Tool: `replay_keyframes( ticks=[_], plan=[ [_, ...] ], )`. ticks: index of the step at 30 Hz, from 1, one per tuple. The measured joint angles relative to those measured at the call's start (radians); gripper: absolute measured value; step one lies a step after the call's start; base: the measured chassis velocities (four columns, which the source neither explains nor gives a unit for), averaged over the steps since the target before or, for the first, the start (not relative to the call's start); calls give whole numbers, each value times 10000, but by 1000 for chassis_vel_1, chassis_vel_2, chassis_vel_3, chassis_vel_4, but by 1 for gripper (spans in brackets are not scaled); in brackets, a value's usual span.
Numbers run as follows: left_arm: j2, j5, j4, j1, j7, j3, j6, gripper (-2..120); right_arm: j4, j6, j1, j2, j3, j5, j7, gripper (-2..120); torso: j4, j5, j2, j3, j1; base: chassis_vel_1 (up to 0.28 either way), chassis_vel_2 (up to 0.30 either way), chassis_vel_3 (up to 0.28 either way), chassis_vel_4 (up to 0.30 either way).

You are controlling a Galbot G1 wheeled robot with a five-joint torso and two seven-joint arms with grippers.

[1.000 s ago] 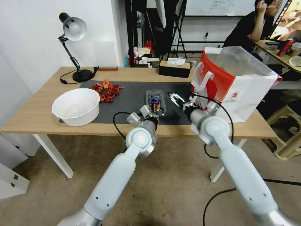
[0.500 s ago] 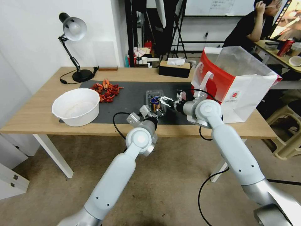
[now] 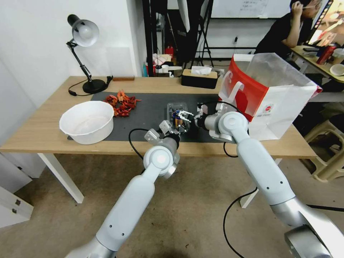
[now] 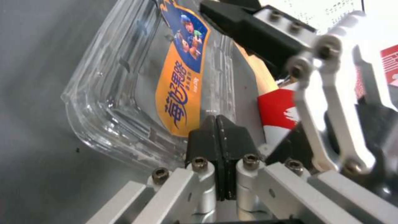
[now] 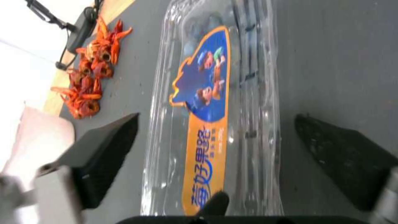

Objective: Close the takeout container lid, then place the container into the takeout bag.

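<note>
Left gripper [image 3: 181,129] at near end of takeout container [image 3: 178,115], black pads [image 4: 217,137] pressed flat together, nothing between them, tips touching lid [image 4: 166,77] edge. Container sits mid dark mat [image 3: 150,111], lid down, orange-blue label up. Right gripper [image 3: 184,115] comes in from right, fingers spread wide, straddling container, not pinching. Takeout bag [image 3: 265,96] stands open far right. White bowl [image 3: 87,121] left, crayfish pile [image 3: 121,102] beyond.
</note>
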Motion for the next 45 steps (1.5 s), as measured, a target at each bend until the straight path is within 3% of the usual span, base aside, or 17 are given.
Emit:
replay_keyframes(
  ticks=[8, 10, 16, 21, 25, 29, 32, 36, 38, 43, 45],
  plan=[
    [62, -30, -66, 35, 0, -24, -21, 0, -115, 32, 26, 17, -39, 223, 93, 67, -2, -1, 1, -2, -1, 0, 0, 0, 0],
    [88, -44, -100, 41, 0, -35, -27, 0, -127, 33, 5, 23, -35, 238, 62, 53, -1, 1, 1, -1, 0, 0, 0, 0, 0],
    [107, -50, -138, 50, 0, -56, -52, 0, -129, 23, -65, -3, 8, 234, 83, 30, 1, 2, 0, 0, 1, 0, 0, 0, 0],
    [102, -50, -171, 88, -1, -59, -70, 0, -128, 29, -134, -11, 83, 207, 34, 17, 1, 1, 1, -1, 0, 0, 0, 0, 0],
    [433, 10, -772, 438, -3, -235, -137, 0, -68, 41, -220, -9, 262, 208, 12, 1, -1, 0, 1, -1, 0, 0, 0, 0, 0],
    [910, 266, -1450, 961, 168, -629, -97, 0, 2, 43, -257, -70, 360, 271, -2, 0, 1, -1, 1, 0, 0, 0, 0, 0, 0],
    [1604, 1423, -2328, 1870, 791, -1097, -80, 0, 89, 43, -294, -111, 461, 365, -12, 0, 1, -3, 1, 1, 0, 0, 0, 0, 0],
    [1935, 2357, -2598, 2243, 1247, -1137, -111, 0, 312, 43, -452, -225, 620, 433, -12, 0, 14, 2, 1, 1, 0, 0, 0, 0, 0],
    [2605, 4166, -2864, 2786, 2232, -1002, -347, 11, 1004, 43, -1037, -656, 1119, 538, 83, 0, -17, -6, 2, 0, 0, 0, 0, 0, 0],
    [3242, 5687, -3155, 3788, 2752, -1423, -860, 25, 1133, 47, -1204, -741, 1198, 584, 46, 0, -2, 2, 1, 0, -1, 0, 0, 0, 0],
    [3648, 7131, -3153, 4531, 3028, -1744, -1512, 35, 1137, 49, -1227, -705, 1201, 584, -42, 0, 6, -3, 1, 0, 0, 0, 0, 0, 0]
  ],
)
